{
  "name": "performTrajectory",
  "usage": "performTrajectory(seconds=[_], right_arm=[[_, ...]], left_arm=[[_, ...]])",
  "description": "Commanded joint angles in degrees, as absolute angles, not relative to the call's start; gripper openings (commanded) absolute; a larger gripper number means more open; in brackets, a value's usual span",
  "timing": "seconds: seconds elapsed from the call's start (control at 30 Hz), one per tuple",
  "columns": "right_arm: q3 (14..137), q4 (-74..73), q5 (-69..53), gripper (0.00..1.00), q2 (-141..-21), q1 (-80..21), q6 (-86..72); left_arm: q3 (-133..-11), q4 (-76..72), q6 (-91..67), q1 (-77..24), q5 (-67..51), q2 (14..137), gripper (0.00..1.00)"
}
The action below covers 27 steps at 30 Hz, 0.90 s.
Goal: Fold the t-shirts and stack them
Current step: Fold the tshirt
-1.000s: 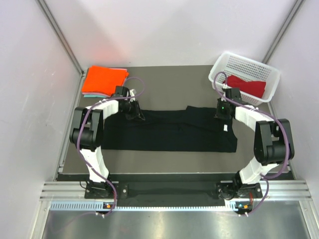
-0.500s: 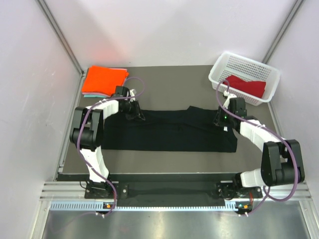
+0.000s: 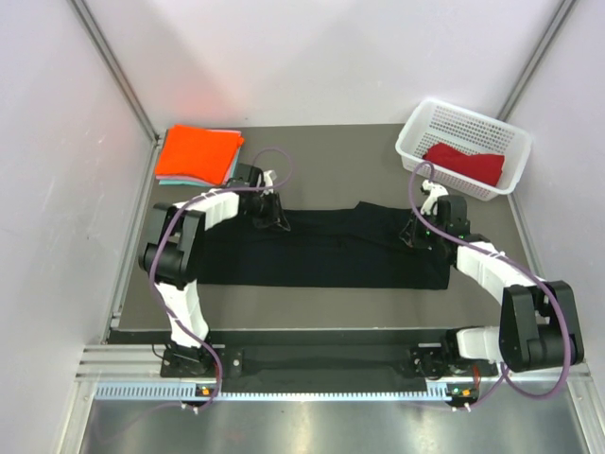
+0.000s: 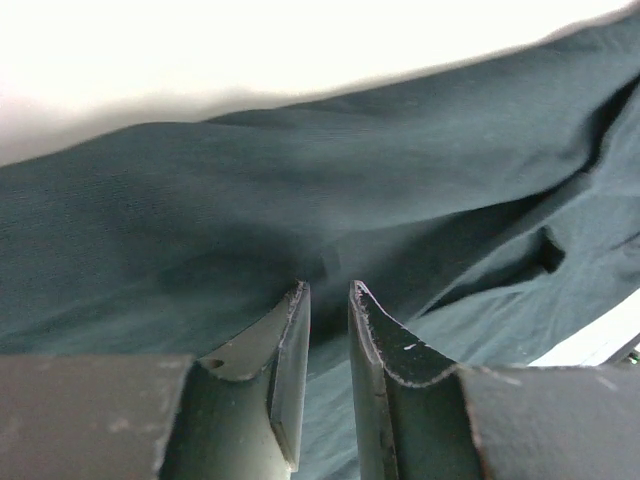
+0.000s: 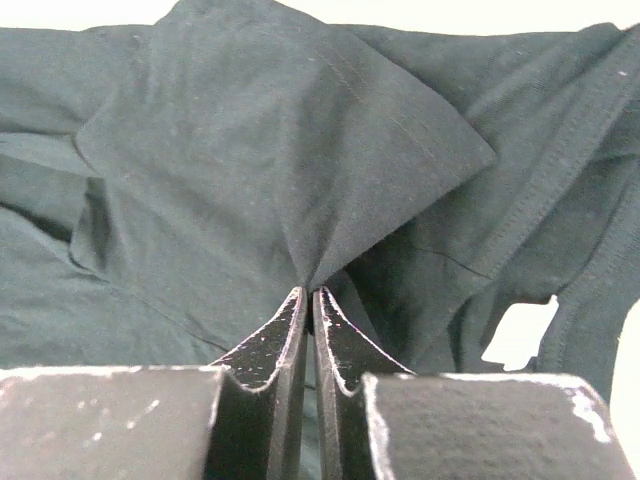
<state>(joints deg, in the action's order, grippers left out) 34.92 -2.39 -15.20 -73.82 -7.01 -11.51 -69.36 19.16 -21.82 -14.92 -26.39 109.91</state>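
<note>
Black shirt (image 3: 321, 253) lies spread across the middle of the desk (image 3: 331, 161). Right claw (image 5: 308, 292) is clamped on a tented fold near its right end — left claw (image 4: 327, 290) is over cloth at the far edge, jaws barely apart. Red shirt (image 3: 463, 163) sits in the basket (image 3: 414, 134).

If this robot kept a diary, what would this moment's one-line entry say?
step: fold black t-shirt | right gripper: pinching its cloth | left gripper: on far edge, grip unclear | orange t-shirt: folded, far-left

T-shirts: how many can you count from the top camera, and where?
4. Black one spread mid-table; orange one folded far left, atop a pale teal one showing only its edge; dark red one in the basket. More may be hidden.
</note>
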Motion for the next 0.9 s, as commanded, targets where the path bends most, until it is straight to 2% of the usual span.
performTrajectory(seconds=[0.0, 0.1, 0.33, 0.43, 0.63, 0.87], right_arm=[[34.81, 1.49, -18.63, 0.05, -72.42, -7.47, -10.81], [34.81, 0.62, -19.16, 0.07, -71.81, -7.73, -10.81], [39.72, -12.19, -17.33, 0.31, -74.18, -7.73, -10.89], [42.00, -15.80, -13.11, 0.37, -72.69, -7.73, -13.00], [50.26, -19.60, -5.11, 0.40, -75.75, -7.65, -15.73], [57.38, -19.16, -0.27, 0.43, -86.11, -7.30, -14.15]], left_arm=[[-71.19, 14.86, -23.03, -15.99, -28.21, 108.72, 0.28], [-71.28, 13.71, -23.55, -16.96, -29.18, 109.69, 0.28], [-71.02, 10.37, -25.05, -19.07, -32.26, 111.18, 0.28], [-69.70, 9.93, -25.14, -20.03, -31.73, 111.09, 0.28], [-67.85, 9.75, -24.96, -22.23, -29.54, 110.83, 0.27], [-68.03, 11.07, -23.64, -23.12, -27.86, 110.83, 0.27]])
